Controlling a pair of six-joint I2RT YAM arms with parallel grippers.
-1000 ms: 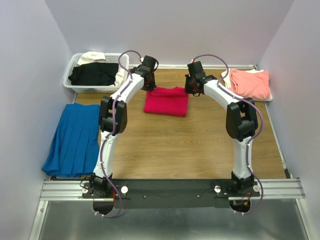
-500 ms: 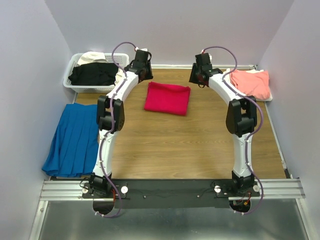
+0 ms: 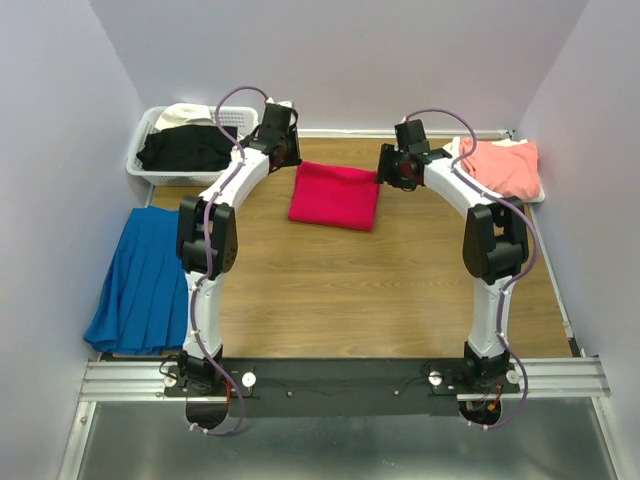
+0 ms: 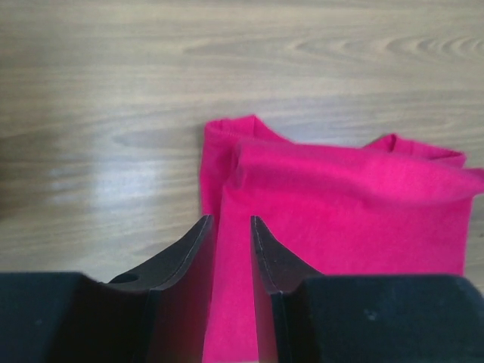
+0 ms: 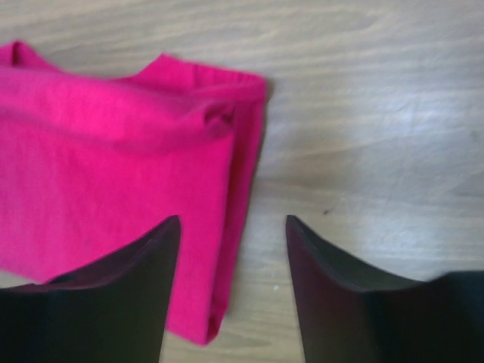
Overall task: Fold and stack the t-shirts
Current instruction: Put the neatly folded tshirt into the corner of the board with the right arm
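Your folded red t-shirt [image 3: 334, 196] lies flat on the table [image 3: 330, 290], toward the far side. Only the top view shows the salmon t-shirt [image 3: 500, 165] at far right. Only the wrist views show the red t-shirt's layered fold edges. The left pincer [image 4: 231, 219] straddles its left edge and the right pincer [image 5: 233, 219] its right edge, both released and empty.

You have open table [image 3: 340, 290] nearside of the red shirt [image 3: 335, 196], bounded by blue cloth [image 3: 145, 275] left and pink shirt [image 3: 500, 165] right.
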